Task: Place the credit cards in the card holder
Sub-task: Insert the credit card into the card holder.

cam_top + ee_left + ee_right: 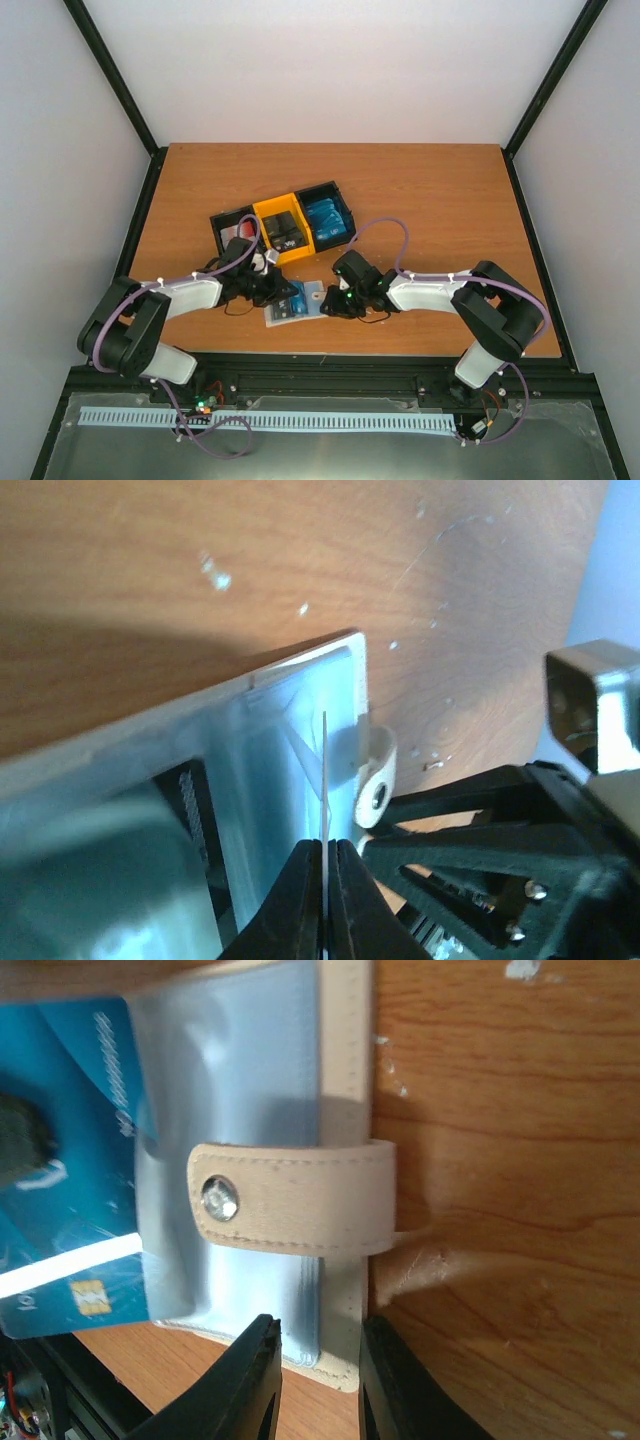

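Observation:
The card holder (pixel 305 300) lies open on the table between both grippers, pale blue inside with a beige snap tab (pixel 290 1200). My left gripper (pixel 325 845) is shut on a thin credit card (pixel 325 770), seen edge-on, reaching over the holder's clear pocket (pixel 270 780). In the right wrist view this same card is blue with a chip, held above the holder. My right gripper (pixel 320 1335) has its jaws a little apart, straddling the holder's beige edge (pixel 345 1110) at its near corner. More cards sit in the tray.
The black-and-yellow three-compartment tray (pixel 262 212) stands just behind the grippers, holding red-and-white (pixel 236 232), black (pixel 283 232) and blue (pixel 328 220) card stacks. The two grippers are close together, and the right one's black frame (pixel 500 850) shows beside the left fingers.

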You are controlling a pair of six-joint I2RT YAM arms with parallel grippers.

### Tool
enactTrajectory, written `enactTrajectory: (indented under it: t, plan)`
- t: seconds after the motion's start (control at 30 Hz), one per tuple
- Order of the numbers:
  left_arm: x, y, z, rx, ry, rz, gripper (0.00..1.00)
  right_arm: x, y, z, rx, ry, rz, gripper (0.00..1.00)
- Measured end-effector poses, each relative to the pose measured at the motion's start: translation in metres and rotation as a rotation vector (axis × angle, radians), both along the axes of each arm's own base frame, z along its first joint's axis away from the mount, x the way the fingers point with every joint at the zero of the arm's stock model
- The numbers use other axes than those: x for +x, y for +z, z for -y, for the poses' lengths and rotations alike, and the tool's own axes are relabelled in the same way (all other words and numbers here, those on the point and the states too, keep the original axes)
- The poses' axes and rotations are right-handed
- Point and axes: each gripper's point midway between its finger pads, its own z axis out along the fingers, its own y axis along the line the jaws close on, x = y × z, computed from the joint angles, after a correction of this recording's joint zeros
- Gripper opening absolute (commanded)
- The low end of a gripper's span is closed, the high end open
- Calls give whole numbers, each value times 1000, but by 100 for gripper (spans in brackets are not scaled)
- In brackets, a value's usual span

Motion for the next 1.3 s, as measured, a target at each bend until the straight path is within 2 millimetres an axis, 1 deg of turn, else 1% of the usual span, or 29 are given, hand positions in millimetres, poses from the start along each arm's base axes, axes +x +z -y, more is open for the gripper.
enactTrajectory:
  t: [0.13, 0.2, 0.43, 0.53, 0.67, 0.73, 0.97, 1.3]
  plan:
    - [-13, -13, -3, -5, -10, -42, 4, -1, 0, -1, 0, 3, 0, 24]
    - [-14, -15, -2, -9, -14, -45, 6, -1, 0, -1, 0, 3, 0, 24]
    - [-15, -17, -3, -13, 8, -66, 4, -2, 0, -1, -2, 4, 2, 24]
    - [-17, -13, -7, -5, 27, -58, 5, -2, 0, -1, -1, 3, 1, 24]
    - [-15, 1, -11, -1, 55, -4, 5, -2, 0, -3, 1, 3, -1, 24]
    - [-15, 3, -13, 1, 67, 1, 5, -2, 0, -5, 2, 7, -1, 24]
    - [-27, -13, -25, 53, 120, -68, 5, -4, 0, -11, 13, 21, 1, 24]
    - [-31, -22, -32, 76, 177, -124, 4, -5, 0, -13, 17, 27, 1, 24]
